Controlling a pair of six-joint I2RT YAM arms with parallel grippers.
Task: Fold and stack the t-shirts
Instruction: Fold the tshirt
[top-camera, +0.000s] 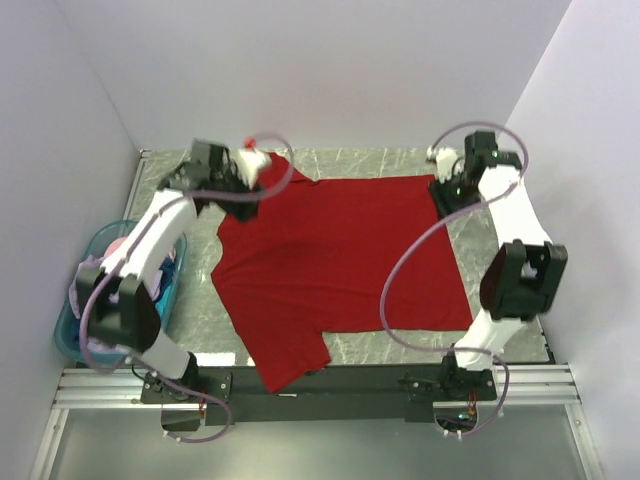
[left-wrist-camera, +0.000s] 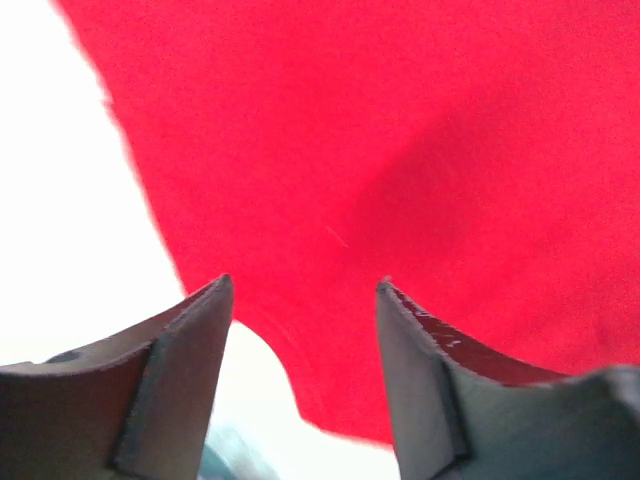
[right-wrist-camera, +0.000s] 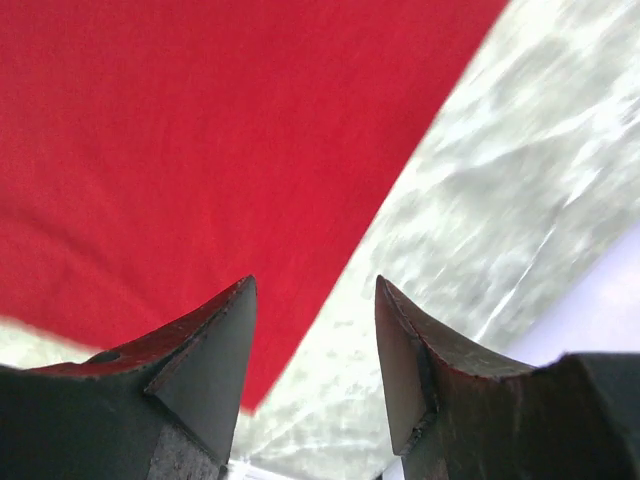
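Observation:
A large red t-shirt (top-camera: 340, 260) lies spread flat on the marble table (top-camera: 380, 165), one sleeve (top-camera: 290, 360) reaching the near edge. My left gripper (top-camera: 252, 170) is over the shirt's far left corner. In the left wrist view the left gripper (left-wrist-camera: 305, 290) stands open, with red cloth (left-wrist-camera: 400, 130) beyond and below the fingers and nothing pinched. My right gripper (top-camera: 443, 190) is at the far right corner. The right gripper (right-wrist-camera: 315, 290) is open too, with the shirt's edge (right-wrist-camera: 180, 130) beside its left finger and bare marble (right-wrist-camera: 480, 180) between the fingers.
A translucent teal basket (top-camera: 68, 330) stands on the table's left side, beside the left arm. It holds bunched shirts: pink (top-camera: 115, 245), lavender (top-camera: 95, 275) and blue (top-camera: 170, 275). White walls close in the back and both sides. A metal rail (top-camera: 320, 380) runs along the near edge.

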